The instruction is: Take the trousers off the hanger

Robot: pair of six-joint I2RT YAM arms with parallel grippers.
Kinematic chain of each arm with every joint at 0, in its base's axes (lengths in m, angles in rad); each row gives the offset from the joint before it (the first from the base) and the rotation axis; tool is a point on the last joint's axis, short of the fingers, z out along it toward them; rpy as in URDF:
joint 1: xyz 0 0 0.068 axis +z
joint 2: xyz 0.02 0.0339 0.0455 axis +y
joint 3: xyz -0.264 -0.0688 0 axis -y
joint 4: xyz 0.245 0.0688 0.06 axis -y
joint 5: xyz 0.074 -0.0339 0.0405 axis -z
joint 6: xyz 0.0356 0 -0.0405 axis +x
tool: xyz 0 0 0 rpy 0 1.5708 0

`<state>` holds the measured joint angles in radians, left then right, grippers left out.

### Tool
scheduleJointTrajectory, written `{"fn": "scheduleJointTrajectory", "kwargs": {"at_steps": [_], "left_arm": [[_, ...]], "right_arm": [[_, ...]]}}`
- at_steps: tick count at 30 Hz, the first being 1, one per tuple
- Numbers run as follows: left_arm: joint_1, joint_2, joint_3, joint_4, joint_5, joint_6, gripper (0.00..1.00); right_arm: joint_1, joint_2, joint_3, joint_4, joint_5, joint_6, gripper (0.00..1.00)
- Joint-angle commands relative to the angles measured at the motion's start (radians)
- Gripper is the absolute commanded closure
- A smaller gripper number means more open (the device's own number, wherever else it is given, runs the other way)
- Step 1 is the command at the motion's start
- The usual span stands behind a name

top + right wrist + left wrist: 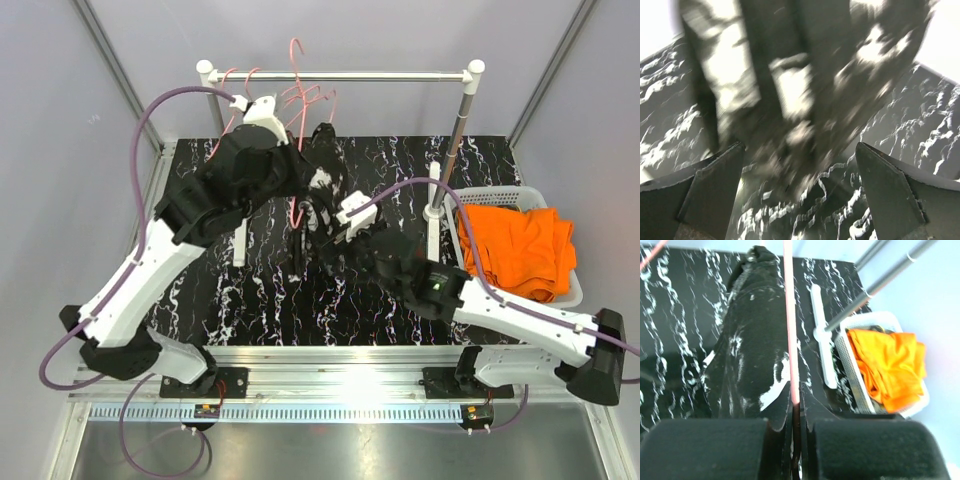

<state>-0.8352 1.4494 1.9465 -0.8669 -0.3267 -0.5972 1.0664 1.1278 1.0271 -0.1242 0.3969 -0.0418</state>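
Black trousers point(755, 340) on pink hanger point(789, 330), well apart from basket rim point(498, 193)

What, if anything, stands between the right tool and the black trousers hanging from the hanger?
Nothing visible does. In the right wrist view the black trousers hang straight ahead of the open right tool, though blurred. The left tool is shut on the pink hanger.

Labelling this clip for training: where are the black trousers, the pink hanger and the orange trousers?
black trousers point(755, 340): left wrist view, middle of the hanging cloth.
pink hanger point(790, 315): left wrist view, its straight wire.
orange trousers point(520, 250): top external view, middle of the crumpled heap.
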Motion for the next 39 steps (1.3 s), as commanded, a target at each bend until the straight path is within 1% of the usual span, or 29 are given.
{"fn": "scheduleJointTrajectory", "kwargs": {"at_steps": [1,6,9,10,11,13,14,18,20,21,22,24,25,29,31,33,37,39], "left_arm": [[-0.021,-0.150,-0.030,0.255,0.003,-0.098,1.00],[-0.035,-0.213,-0.066,0.276,-0.003,-0.134,1.00],[-0.038,-0.244,-0.087,0.284,-0.018,-0.150,1.00],[-0.038,-0.251,-0.093,0.290,-0.028,-0.154,1.00],[-0.038,-0.262,-0.098,0.292,-0.034,-0.159,1.00],[-0.039,-0.277,-0.115,0.310,-0.040,-0.170,1.00],[-0.039,-0.287,-0.116,0.310,-0.044,-0.174,1.00],[-0.039,-0.297,-0.112,0.310,-0.054,-0.187,1.00],[-0.041,-0.302,-0.107,0.307,-0.045,-0.188,1.00],[-0.041,-0.308,-0.107,0.305,-0.038,-0.190,1.00],[-0.041,-0.311,-0.107,0.301,-0.032,-0.190,1.00],[-0.041,-0.317,-0.107,0.298,-0.026,-0.188,1.00],[-0.041,-0.320,-0.106,0.290,-0.022,-0.185,1.00],[-0.041,-0.314,-0.064,0.250,-0.014,-0.170,1.00],[-0.041,-0.308,-0.046,0.223,-0.008,-0.156,1.00],[-0.041,-0.290,-0.014,0.204,-0.003,-0.136,1.00],[-0.041,-0.244,0.052,0.135,0.014,-0.102,1.00],[-0.041,-0.218,0.072,0.118,0.024,-0.089,1.00]], "right_arm": [[0.072,0.036,-0.063,0.327,0.249,-0.066,0.01],[0.119,0.104,-0.105,0.446,0.257,-0.030,0.01],[0.133,0.135,-0.101,0.460,0.203,0.036,0.01],[0.142,0.142,-0.102,0.481,0.197,0.087,0.01],[0.179,0.167,-0.105,0.507,0.200,0.085,0.01],[0.216,0.199,-0.108,0.585,0.250,0.050,0.01],[0.240,0.236,-0.104,0.601,0.275,0.048,0.01],[0.276,0.308,-0.085,0.676,0.371,-0.003,0.00],[0.282,0.346,-0.084,0.753,0.436,-0.050,0.01],[0.282,0.362,-0.082,0.785,0.521,-0.075,0.01],[0.282,0.375,-0.076,0.851,0.560,-0.140,0.01],[0.282,0.414,-0.067,0.923,0.618,-0.240,0.01],[0.282,0.421,-0.049,0.955,0.626,-0.315,0.01],[0.271,0.429,-0.019,1.035,0.632,-0.490,0.01],[0.264,0.414,-0.001,1.028,0.617,-0.551,0.01],[0.250,0.374,0.010,0.994,0.573,-0.563,0.01],[0.225,0.291,0.062,0.778,0.478,-0.540,0.01],[0.193,0.251,0.082,0.718,0.433,-0.538,0.01]]}}
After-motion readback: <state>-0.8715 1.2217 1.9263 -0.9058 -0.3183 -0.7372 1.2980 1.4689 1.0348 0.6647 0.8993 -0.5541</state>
